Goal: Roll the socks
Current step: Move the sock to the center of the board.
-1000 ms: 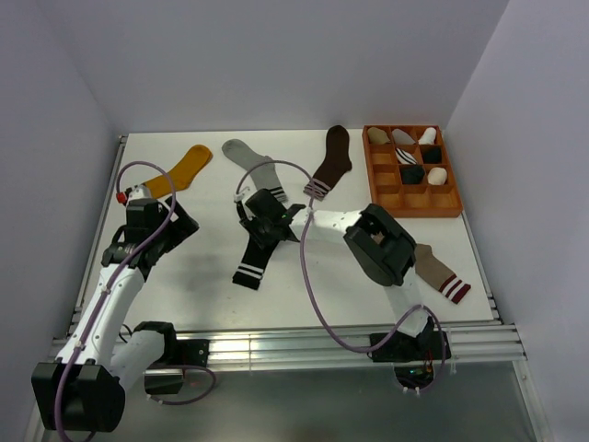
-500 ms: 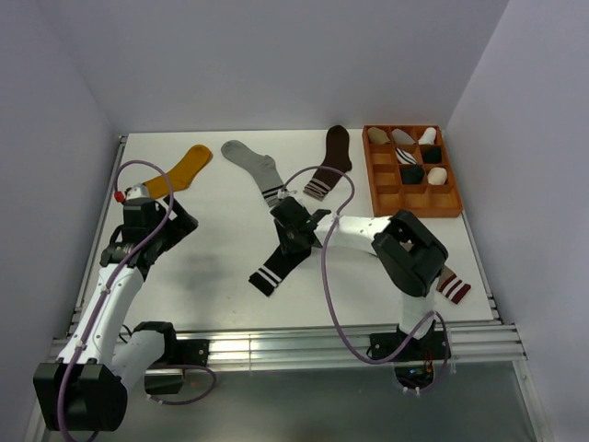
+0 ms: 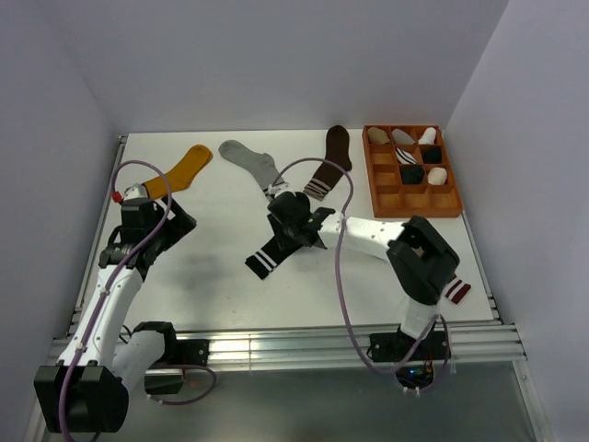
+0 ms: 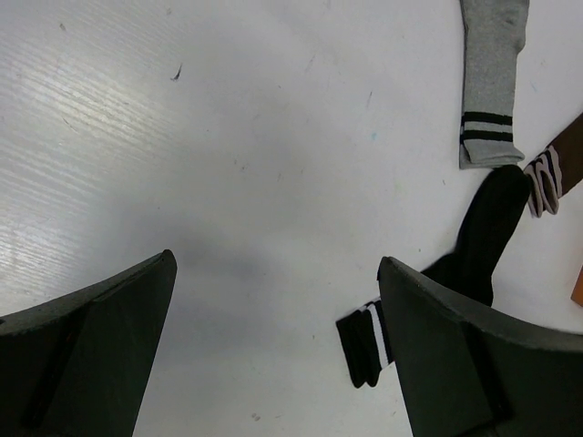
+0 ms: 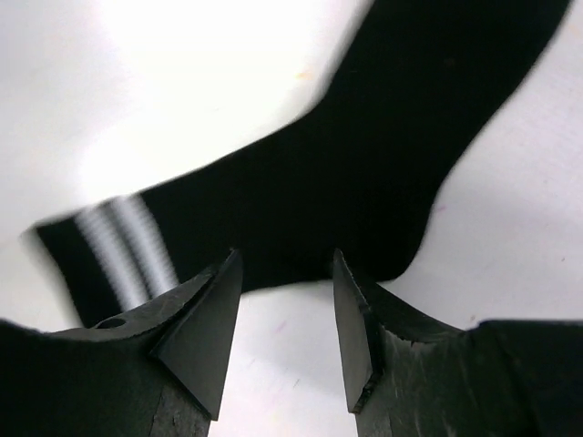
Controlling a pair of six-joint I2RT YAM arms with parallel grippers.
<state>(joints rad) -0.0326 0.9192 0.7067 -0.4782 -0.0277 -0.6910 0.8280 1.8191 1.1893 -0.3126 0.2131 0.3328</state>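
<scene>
A black sock with white cuff stripes (image 3: pixel 270 257) lies diagonally at mid-table, cuff toward the near left. My right gripper (image 3: pixel 293 225) is just above its upper part. In the right wrist view the right gripper (image 5: pixel 282 261) is open, its tips at the edge of the black sock (image 5: pixel 364 164), with bare table between the fingers. My left gripper (image 3: pixel 166 224) hangs wide open over bare table at the left. In its own view the left gripper (image 4: pixel 273 264) has the same sock (image 4: pixel 487 228) off to the right. A taupe sock's maroon-and-white cuff (image 3: pixel 457 292) shows beside the right arm.
A mustard sock (image 3: pixel 184 168), a grey sock (image 3: pixel 250 161) and a dark brown sock (image 3: pixel 331 157) lie along the back of the table. An orange compartment tray (image 3: pixel 416 210) holding rolled socks stands at the back right. Purple cables loop over both arms.
My right gripper has moved right, dragging the black striped sock's upper end with it. The sock has turned from near upright to diagonal. The left arm has barely moved.
</scene>
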